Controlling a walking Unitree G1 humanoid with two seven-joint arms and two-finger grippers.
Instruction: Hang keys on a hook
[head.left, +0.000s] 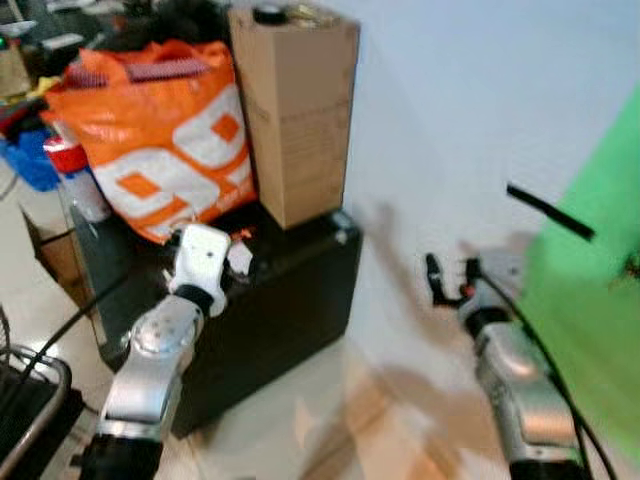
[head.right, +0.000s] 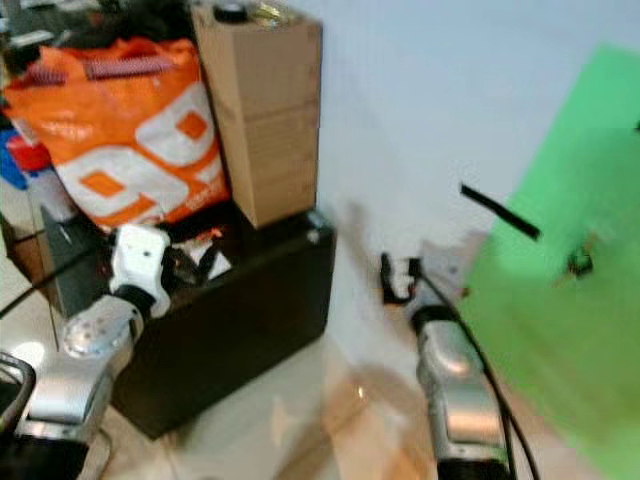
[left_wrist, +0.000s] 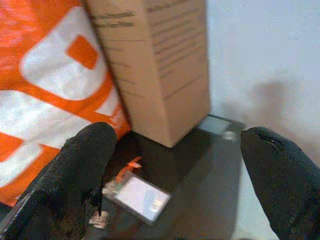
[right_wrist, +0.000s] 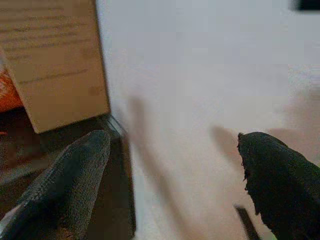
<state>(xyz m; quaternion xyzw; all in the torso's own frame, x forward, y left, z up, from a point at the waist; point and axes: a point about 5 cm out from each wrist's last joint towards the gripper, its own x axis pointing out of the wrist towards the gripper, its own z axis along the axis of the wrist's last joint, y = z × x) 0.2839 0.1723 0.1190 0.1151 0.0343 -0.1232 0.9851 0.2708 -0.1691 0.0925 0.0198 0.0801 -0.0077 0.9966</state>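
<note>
The keys (left_wrist: 135, 192), a white tag with an orange strap and small metal pieces, lie on the top of the black cabinet (head.left: 290, 300) in front of the orange bag. My left gripper (left_wrist: 175, 170) hovers open just above and before them, one finger (left_wrist: 75, 170) close beside the tag. A black hook (head.left: 548, 212) sticks out of the white wall at the right, at the edge of a green panel (head.left: 590, 300). My right gripper (head.left: 452, 278) is raised toward the wall below and left of that hook, open and empty.
An orange-and-white bag (head.left: 160, 130) and a tall cardboard box (head.left: 295, 110) stand on the cabinet behind the keys. A red-and-white canister (head.left: 75, 175) is on the cabinet, left of the bag. A black metal frame (head.left: 25, 400) sits on the floor at lower left.
</note>
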